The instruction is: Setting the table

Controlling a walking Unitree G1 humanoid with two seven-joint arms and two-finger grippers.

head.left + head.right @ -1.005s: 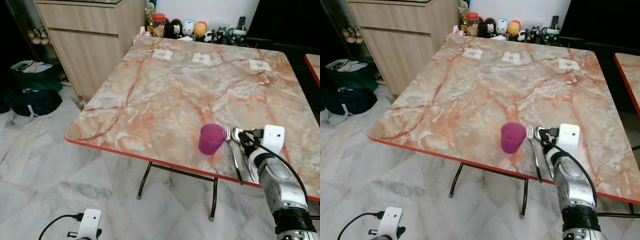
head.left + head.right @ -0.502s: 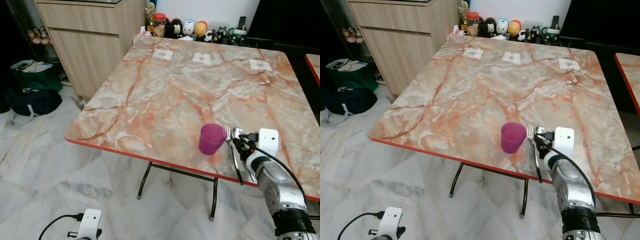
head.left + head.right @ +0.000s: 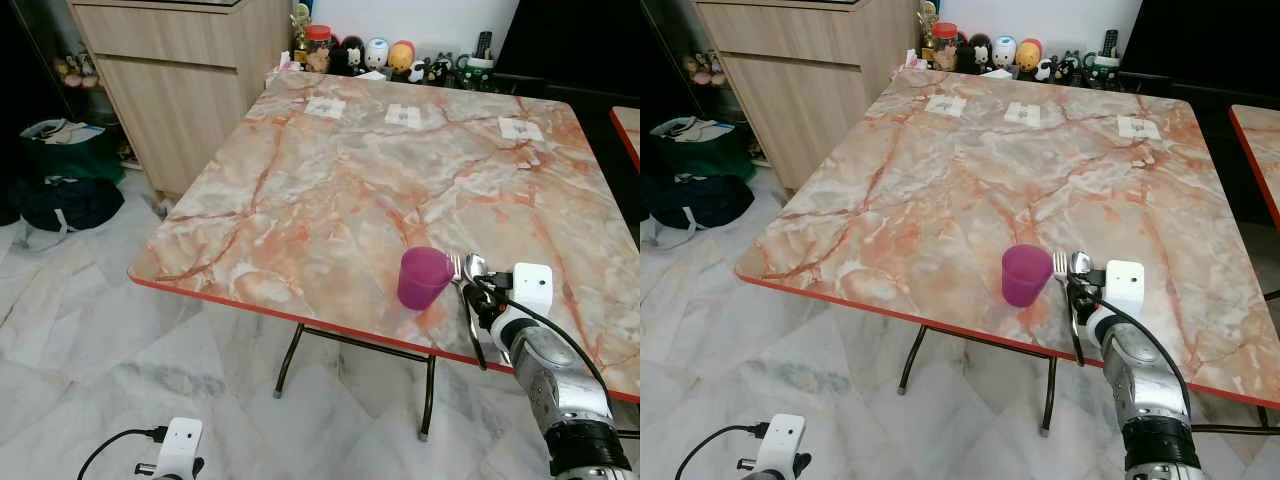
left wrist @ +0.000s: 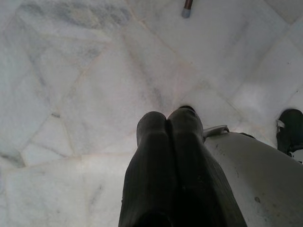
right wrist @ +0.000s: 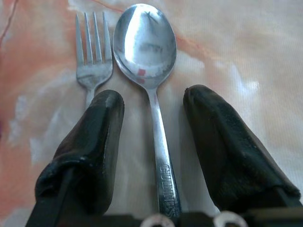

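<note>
Close up from the right wrist: right gripper [image 5: 151, 137] spread wide, shiny steel spoon [image 5: 150, 71] lying between its black fingers [image 5: 90, 142], silver fork [image 5: 93, 61] just beside. From above: purple plastic cup [image 3: 422, 277] nearby on orange-veined marble table [image 3: 330, 190]. Left gripper [image 4: 166, 137] pressed closed, over pale marble floor [image 4: 71, 94].

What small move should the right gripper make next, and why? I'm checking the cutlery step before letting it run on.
Probably shut the fingers. The right gripper is open and low over the table, its fingers on either side of the spoon handle; the fork lies just beside it, next to the purple cup. Closing should take the spoon alone. The left gripper hangs idle, shut.
</note>
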